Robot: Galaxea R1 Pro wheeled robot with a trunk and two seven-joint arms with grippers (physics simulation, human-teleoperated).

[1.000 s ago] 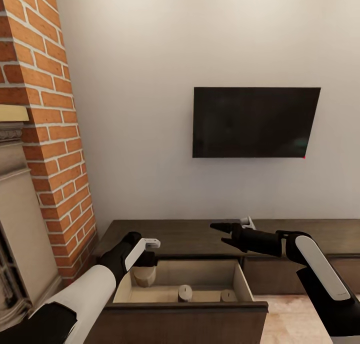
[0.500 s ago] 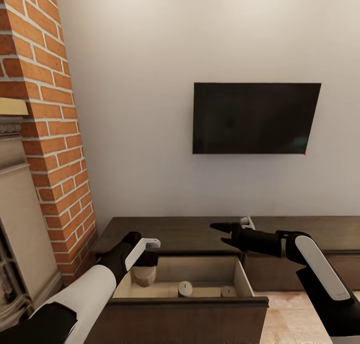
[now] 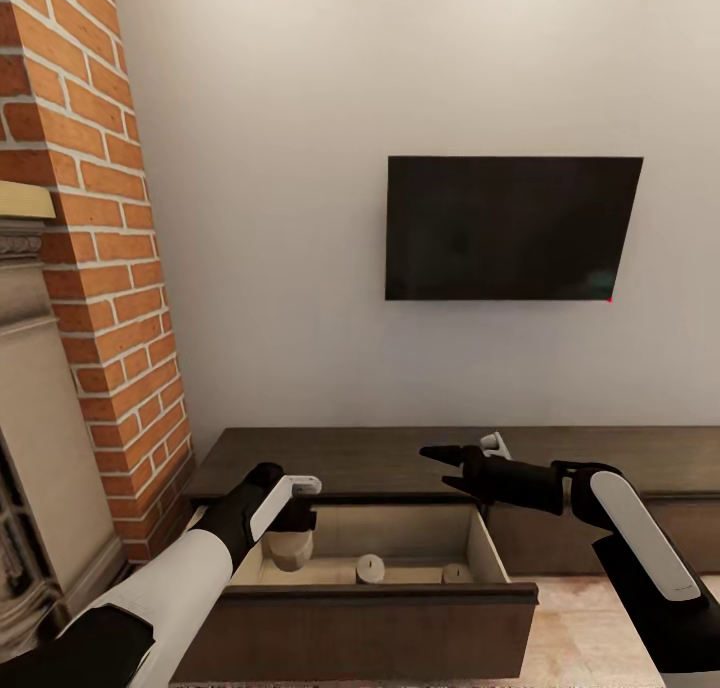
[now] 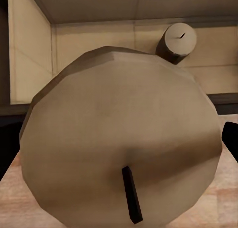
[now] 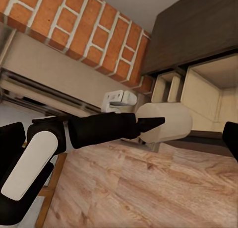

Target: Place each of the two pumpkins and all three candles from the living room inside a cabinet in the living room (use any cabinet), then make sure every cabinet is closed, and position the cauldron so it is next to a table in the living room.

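Head view: your left gripper (image 3: 292, 531) clamps a candle (image 3: 289, 549) over the open drawer (image 3: 486, 553); lower it before releasing. Right gripper (image 3: 437, 466) gapes empty.

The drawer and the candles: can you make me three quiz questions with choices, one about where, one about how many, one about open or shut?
1. Where is the candle that the left end effector holds?
A. on the cabinet top
B. above the open drawer's left end
C. on the floor

2. How many candles lie loose inside the drawer?
A. two
B. none
C. five

3. How is the drawer of the cabinet?
A. pushed shut
B. taken out
C. pulled open

Answers:
1 B, the head view shows the held candle hanging over the drawer's left end.
2 A, one loose candle and another stand on the pale bottom.
3 C, its beige inside is showing.
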